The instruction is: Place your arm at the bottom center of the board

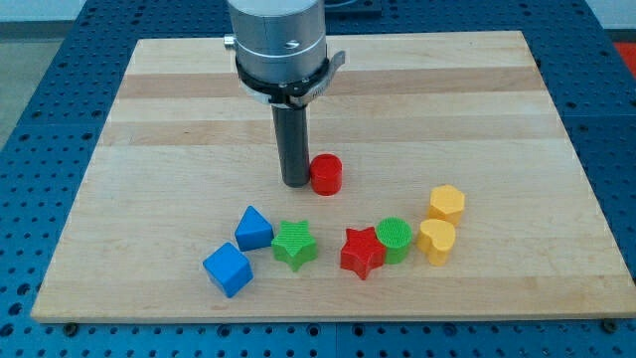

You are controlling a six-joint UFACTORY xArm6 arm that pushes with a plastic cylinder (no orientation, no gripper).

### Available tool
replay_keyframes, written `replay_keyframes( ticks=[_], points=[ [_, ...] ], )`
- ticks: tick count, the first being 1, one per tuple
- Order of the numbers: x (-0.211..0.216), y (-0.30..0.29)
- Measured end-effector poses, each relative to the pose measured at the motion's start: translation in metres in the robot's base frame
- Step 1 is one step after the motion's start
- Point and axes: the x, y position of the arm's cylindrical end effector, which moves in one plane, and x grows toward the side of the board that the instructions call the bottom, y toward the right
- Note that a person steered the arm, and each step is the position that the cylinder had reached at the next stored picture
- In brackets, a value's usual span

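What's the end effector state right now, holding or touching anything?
No gripper: my tip is a bare rod end on the board, holding nothing.
It sits right beside the red cylinder, on its left in the view; contact cannot be told.

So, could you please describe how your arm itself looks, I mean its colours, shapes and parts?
My arm ends in a wide, silver-grey metal cylinder with a small screw hole on its face. Below it sits a black ring-shaped clamp with small side tabs. From the clamp hangs a straight, dark grey round rod, down to my tip. I see no markings; thin dark cables may run at the view's top.
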Motion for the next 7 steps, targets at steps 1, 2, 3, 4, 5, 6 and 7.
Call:
replay_keyframes(
  ticks=[1,2,3,4,5,6,7],
  points=[
    [0.0,-0.015],
    [0.002,-0.049],
    [0.014,-0.083],
    [0.058,-0.109],
    [0.108,-0.127],
    [0.14,-0.132],
    [0.154,-0.118]
  ],
)
